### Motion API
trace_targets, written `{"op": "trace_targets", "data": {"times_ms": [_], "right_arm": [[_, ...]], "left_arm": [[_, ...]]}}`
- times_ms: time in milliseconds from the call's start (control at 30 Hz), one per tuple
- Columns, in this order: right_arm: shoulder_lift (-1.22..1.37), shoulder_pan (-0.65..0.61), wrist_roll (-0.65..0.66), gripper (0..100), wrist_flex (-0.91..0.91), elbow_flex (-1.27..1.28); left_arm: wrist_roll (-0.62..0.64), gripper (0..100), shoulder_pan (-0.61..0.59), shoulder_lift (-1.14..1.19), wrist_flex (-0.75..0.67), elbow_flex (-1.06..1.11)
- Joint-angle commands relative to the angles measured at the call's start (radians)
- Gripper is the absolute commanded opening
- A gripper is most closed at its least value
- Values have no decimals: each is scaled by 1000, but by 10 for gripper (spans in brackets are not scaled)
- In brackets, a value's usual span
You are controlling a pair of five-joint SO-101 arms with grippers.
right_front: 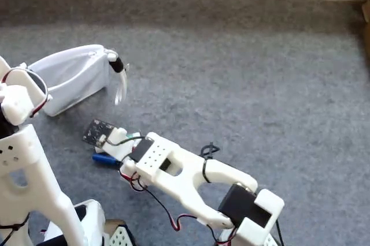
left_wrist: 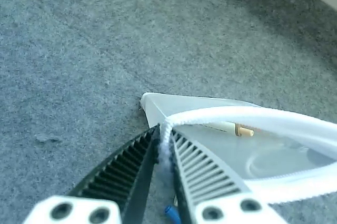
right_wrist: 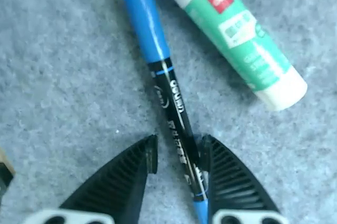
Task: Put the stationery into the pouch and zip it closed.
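A translucent white pouch (right_front: 75, 75) lies at the table's far left with its mouth open. My left gripper (left_wrist: 164, 135) is shut on the pouch's zipper edge (left_wrist: 237, 114) at one end. Inside the pouch (left_wrist: 221, 145) lies a white pen-like item with a tan tip (left_wrist: 234, 128). A blue and black pen (right_wrist: 160, 71) lies on the grey mat between the open fingers of my right gripper (right_wrist: 179, 155), touching one finger (right_wrist: 213, 161). A green and white glue stick (right_wrist: 237, 34) lies beside the pen. From above, the pen's blue end (right_front: 103, 159) pokes out under the right arm's wrist (right_front: 153, 156).
Grey carpet-like mat (right_front: 260, 84) covers the table, with open room to the right and at the back. A black zipper pull with a clear tag (right_front: 118, 75) hangs at the pouch's right end. The left arm's base (right_front: 34, 200) stands at the front left.
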Motion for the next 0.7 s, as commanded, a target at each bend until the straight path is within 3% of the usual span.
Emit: {"op": "trace_targets", "data": {"times_ms": [0,400,667], "right_arm": [[2,21,104,36,-15,-51],[-82,157,358,12,420,-58],[-139,162,385,26,464,-61]], "left_arm": [[6,7,-13,-19,-21,-5],[6,7,-10,-19,-21,-5],[6,7,-8,-19,-21,-5]]}}
